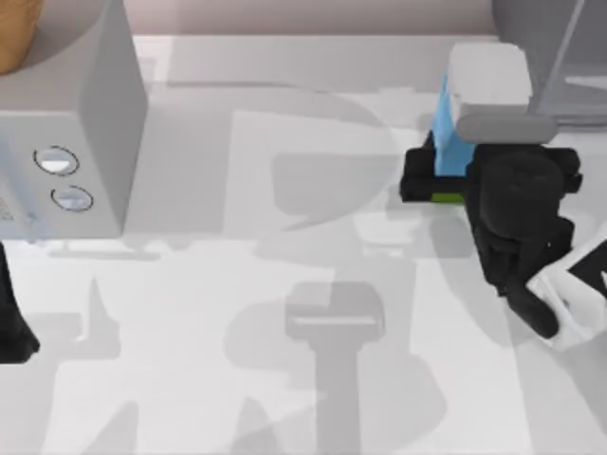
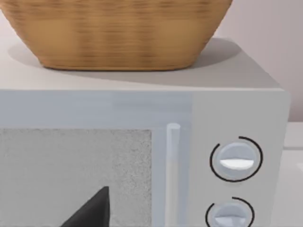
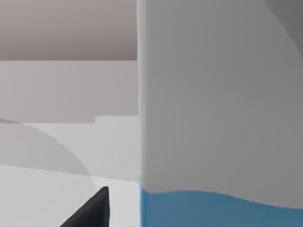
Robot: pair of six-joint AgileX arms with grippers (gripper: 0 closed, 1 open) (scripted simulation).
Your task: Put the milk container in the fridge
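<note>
Right now my right gripper [image 1: 438, 180] is open around the milk container [image 1: 479, 90] low on its blue body, fingers either side; the carton is standing upright between them, its white top rising just beyond my wrist.

My right arm [image 1: 517, 223] is matte black and bulbous, built of rounded segments, with a white angular casing at its near right end; its right gripper [image 1: 446, 180] has blocky black fingers. My left arm [image 1: 11, 318] is a black rounded shape at the table's left edge; a dark pointed fingertip [image 2: 92, 210] juts into its wrist view.
</note>
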